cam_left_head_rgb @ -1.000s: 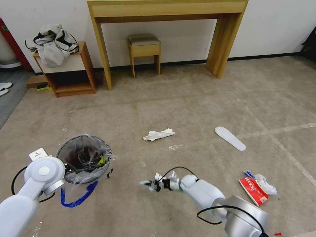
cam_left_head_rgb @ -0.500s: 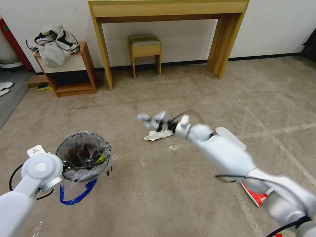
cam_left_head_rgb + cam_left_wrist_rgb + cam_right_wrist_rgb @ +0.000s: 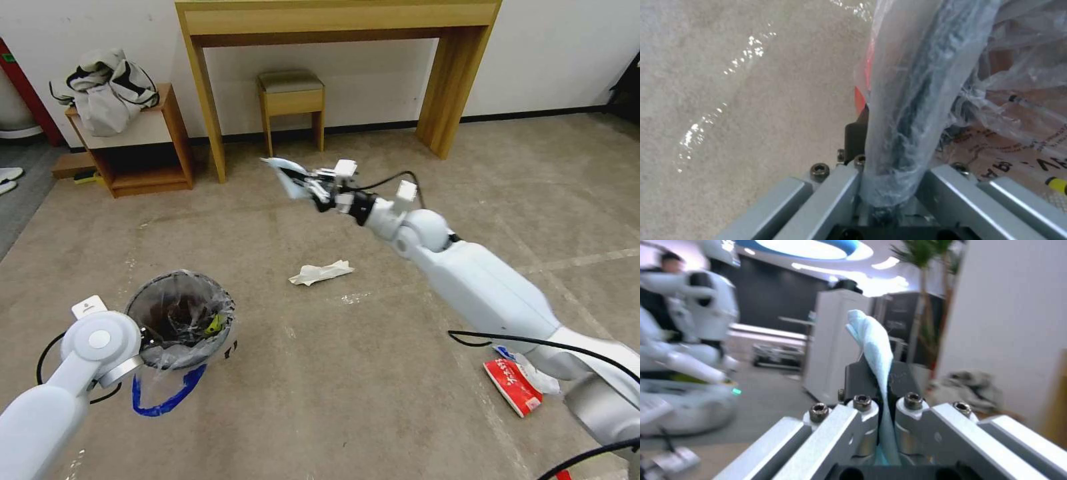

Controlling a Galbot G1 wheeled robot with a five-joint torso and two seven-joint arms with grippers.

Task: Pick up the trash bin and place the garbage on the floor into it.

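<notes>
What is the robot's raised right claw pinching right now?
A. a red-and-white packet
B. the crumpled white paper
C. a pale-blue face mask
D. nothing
C: the right gripper is shut on the pale-blue face mask, while the left gripper holds the trash bin rim.

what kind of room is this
Likely a mock living space in a robot lab: a wooden console table and stool against the wall, carpet floor marked with tape lines, another robot in the background.
</notes>
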